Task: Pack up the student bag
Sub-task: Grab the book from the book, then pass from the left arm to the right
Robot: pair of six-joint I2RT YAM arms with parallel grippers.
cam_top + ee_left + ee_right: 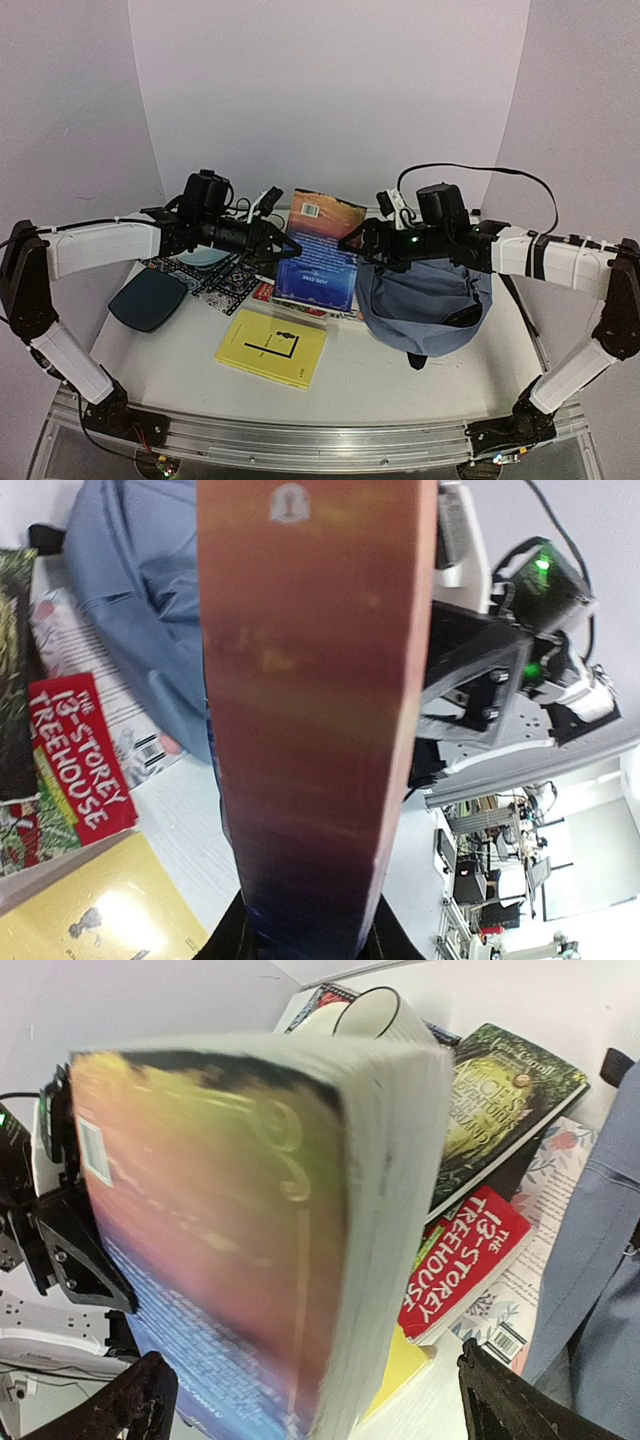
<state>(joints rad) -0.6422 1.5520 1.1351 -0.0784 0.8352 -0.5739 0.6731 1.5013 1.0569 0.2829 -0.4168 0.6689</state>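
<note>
The blue-grey student bag (pixel 425 300) lies slumped at the right of the table, and also shows in the left wrist view (pixel 130 600) and the right wrist view (pixel 600 1260). My left gripper (pixel 285 250) is shut on the spine edge of a thick book with an orange-to-blue cover (pixel 322 252), holding it upright above the table left of the bag. Its spine fills the left wrist view (pixel 310 700), clamped at my left gripper (pixel 305 935). My right gripper (pixel 360 245) is open, its fingers spread wide either side of the book (pixel 230 1220) without touching it.
A yellow book (pixel 272 347) lies near the front. A red "13-Storey Treehouse" book (pixel 465 1260) and a green-covered book (pixel 500 1100) lie stacked behind it. A dark teal tray (pixel 150 298) sits at the left beside a patterned book (pixel 225 285).
</note>
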